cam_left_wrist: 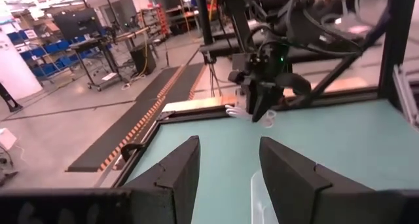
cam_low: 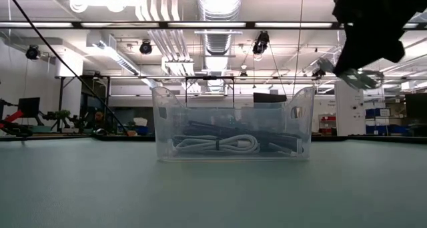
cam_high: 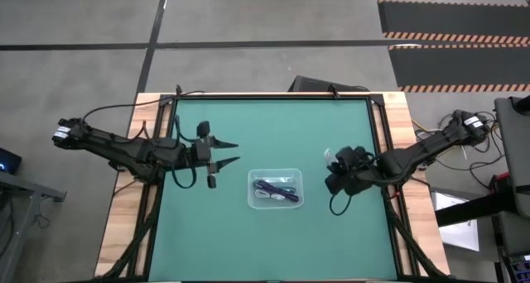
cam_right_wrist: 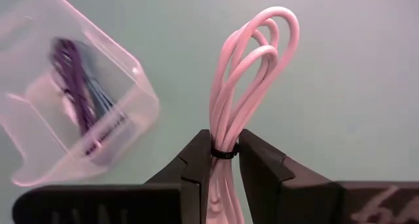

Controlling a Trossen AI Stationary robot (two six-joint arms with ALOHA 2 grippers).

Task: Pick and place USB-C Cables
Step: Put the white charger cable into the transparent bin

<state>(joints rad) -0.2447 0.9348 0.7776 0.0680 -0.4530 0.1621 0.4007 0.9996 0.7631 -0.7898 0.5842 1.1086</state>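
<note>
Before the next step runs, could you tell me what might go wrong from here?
The right gripper pinches the white cable only at its tie, so the loops could slip out or catch the tray rim. The tray already holds cables, so this one might end up draped over the edge.

Left gripper (cam_high: 234, 153): raised, 2 fingers spread apart, left of the clear tray (cam_high: 276, 188). Right gripper (cam_right_wrist: 224, 160): raised, right of the tray, fingers clamping a light cable bundle (cam_right_wrist: 245, 93).
</note>
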